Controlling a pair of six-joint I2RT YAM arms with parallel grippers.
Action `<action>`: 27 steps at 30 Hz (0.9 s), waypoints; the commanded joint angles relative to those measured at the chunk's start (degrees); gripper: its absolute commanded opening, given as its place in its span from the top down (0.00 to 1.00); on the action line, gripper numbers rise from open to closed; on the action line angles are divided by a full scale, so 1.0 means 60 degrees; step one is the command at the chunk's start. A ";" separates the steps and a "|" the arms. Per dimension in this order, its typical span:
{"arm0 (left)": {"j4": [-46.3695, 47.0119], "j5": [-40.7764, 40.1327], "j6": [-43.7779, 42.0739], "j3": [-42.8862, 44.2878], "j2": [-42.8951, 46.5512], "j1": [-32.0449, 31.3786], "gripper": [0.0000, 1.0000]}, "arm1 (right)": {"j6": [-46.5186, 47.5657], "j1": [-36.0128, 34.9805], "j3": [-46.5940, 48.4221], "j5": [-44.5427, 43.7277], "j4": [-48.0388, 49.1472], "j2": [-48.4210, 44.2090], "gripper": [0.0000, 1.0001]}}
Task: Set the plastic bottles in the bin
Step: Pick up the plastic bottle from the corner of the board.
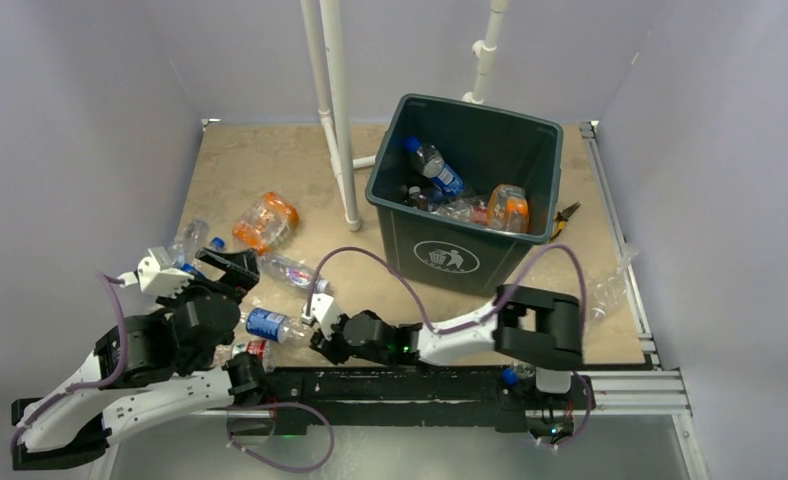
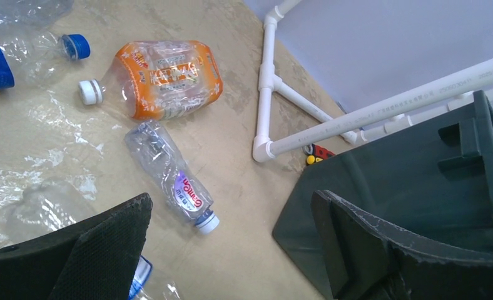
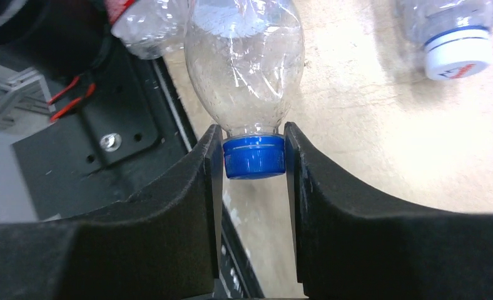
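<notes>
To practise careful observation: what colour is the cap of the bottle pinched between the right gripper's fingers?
Blue: the cap shows best in the right wrist view.

White-and-black arms (image 1: 450, 342); purple cables (image 1: 360, 251).

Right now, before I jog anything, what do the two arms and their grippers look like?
The left arm and right arm have white shell links joined by chunky black joints, and a loose purple cable runs along each. The left gripper and right gripper have straight, tapered black fingers with a finely ribbed texture. No markings are visible.
</notes>
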State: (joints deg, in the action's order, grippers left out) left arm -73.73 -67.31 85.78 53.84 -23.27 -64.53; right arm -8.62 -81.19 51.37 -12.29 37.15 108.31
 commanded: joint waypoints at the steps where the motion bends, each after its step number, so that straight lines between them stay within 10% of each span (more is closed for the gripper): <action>1: 0.0654 -0.0169 -0.1012 0.0350 0.0112 0.0018 0.01 | 0.0456 -0.0334 -0.0611 0.0154 -0.1218 -0.1953 0.84; 10: 0.2664 -0.0122 -0.3119 0.0697 0.0128 0.0018 0.01 | 0.0538 -0.0414 -0.0485 -0.0243 -0.4987 -0.5661 1.00; 15: 0.5353 0.0990 -0.7111 0.1417 -0.0057 0.0018 0.01 | 0.0540 -0.0415 0.0952 -0.0798 -0.7853 -0.6397 1.00; 22: 0.9879 0.6421 -1.3245 0.1892 -0.0426 0.0018 0.01 | -0.0302 -0.0416 0.4397 -0.0546 -1.2974 -0.6219 1.00; 27: 0.7903 1.0795 -1.5643 0.4398 -0.2888 0.0034 0.01 | -0.0713 -0.0414 0.6787 -0.0130 -1.5952 -0.5646 1.00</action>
State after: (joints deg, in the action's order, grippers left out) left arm -25.17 -30.79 12.19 69.54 -29.63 -64.53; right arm -10.17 -83.61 83.29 -15.27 -39.53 73.23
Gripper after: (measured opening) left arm 0.993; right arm 0.383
